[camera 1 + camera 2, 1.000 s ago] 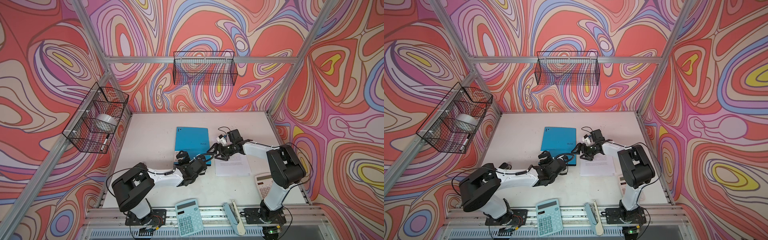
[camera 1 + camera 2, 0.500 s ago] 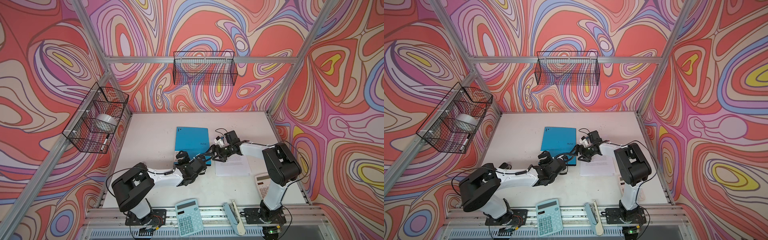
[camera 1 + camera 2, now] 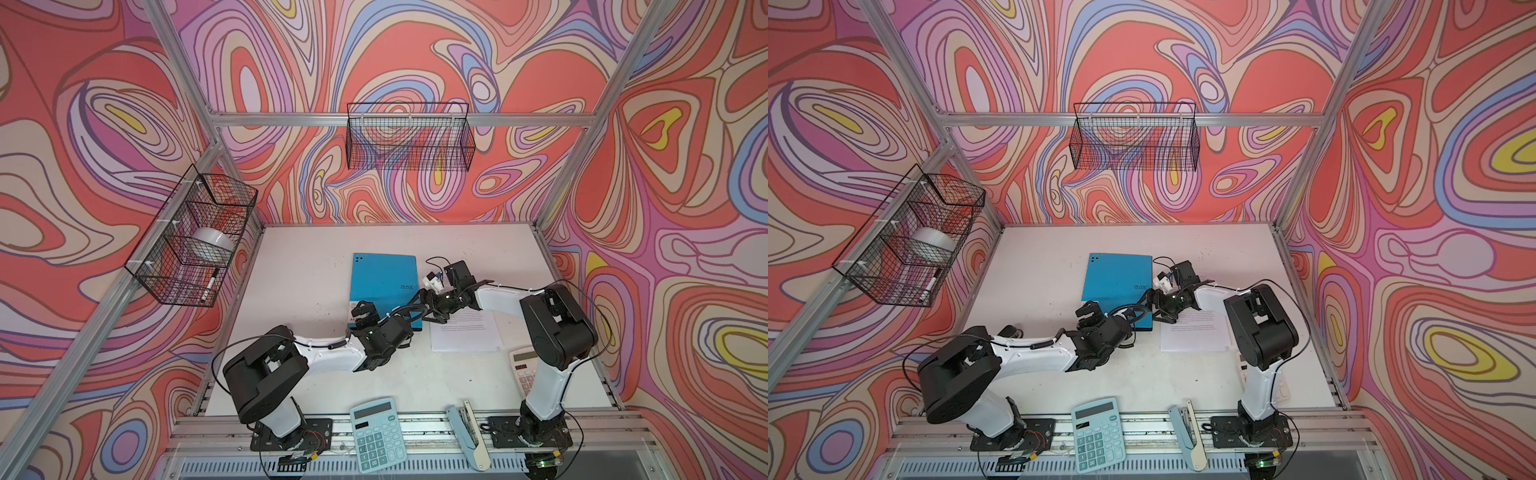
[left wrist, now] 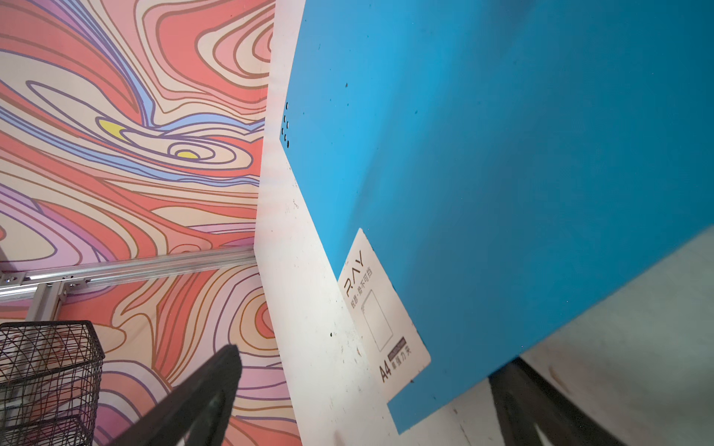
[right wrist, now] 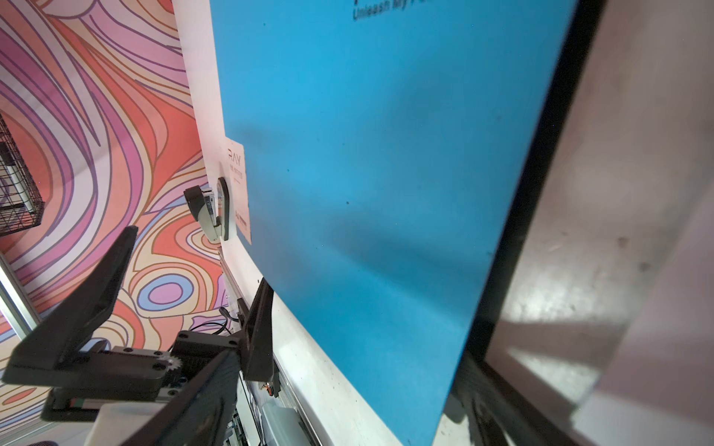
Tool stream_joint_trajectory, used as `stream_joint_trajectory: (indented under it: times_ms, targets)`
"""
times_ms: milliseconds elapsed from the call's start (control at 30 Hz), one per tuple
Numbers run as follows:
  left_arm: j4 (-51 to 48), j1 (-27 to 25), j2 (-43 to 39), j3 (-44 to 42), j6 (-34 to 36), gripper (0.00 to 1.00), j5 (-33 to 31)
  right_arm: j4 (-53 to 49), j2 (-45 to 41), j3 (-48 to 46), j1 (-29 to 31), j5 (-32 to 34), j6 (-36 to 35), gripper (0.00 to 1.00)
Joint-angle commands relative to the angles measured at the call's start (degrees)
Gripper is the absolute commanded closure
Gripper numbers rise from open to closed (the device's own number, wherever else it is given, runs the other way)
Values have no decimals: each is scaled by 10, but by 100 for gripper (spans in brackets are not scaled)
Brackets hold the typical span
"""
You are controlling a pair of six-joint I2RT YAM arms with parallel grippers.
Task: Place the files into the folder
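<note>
– Broadly, what does the scene hold, largest first?
– A white table (image 3: 307,291), walled in by swirl-patterned panels. Mid-table lies the folder (image 3: 382,278) (image 3: 1117,276), closed, with its blue cover up.
– And the files?
– The files (image 3: 465,336) (image 3: 1196,334) are a white printed stack, flat on the table just beside the folder's near right corner. My right arm crosses above their far edge.
– State of your claws?
– My left gripper (image 4: 373,359) is spread wide and grasps nothing. In the left wrist view, the folder's near left corner, bearing the white label (image 4: 382,309), sits between its two fingers. My right gripper (image 3: 426,309) (image 5: 351,359) is likewise spread wide and empty, straddling the folder's right edge close to the near corner. A dark band runs along that edge, and I cannot tell whether a finger touches it.
– Smaller items?
– A teal calculator (image 3: 378,434) and a pale blue stapler (image 3: 467,432) lie on the front rail between my two bases. A white calculator (image 3: 521,365), partly hidden by my right arm, lies near the files and well apart from the folder
</note>
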Motion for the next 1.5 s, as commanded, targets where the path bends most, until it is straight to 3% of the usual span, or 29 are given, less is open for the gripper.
stream_joint_trajectory:
  times_ms: [0, 133, 367, 733, 933, 1267, 1467]
  targets:
    - [-14, 4, -7, 15, -13, 0, 0, 23, 4, 7, 4, -14, 8, 7]
    - [-49, 4, -10, 24, -28, 0, 18, 38, 1, 5, 3, -20, 17, 7]
    - [-134, 16, -69, 26, -51, 0, 119, 47, -11, 9, 4, -26, 28, 7]
    - [-232, 150, -149, 82, -95, 0, 239, 72, -35, 16, 4, -29, 62, 7]
    - [-342, 249, -144, 215, -168, 0, 379, 78, -57, 39, 18, -17, 86, 7]
    - [-452, 283, -40, 470, -238, 0, 454, 76, -45, 153, 82, -1, 112, 7]
    - [-535, 312, 51, 612, -310, 0, 451, 87, -24, 197, 120, 16, 120, 7]
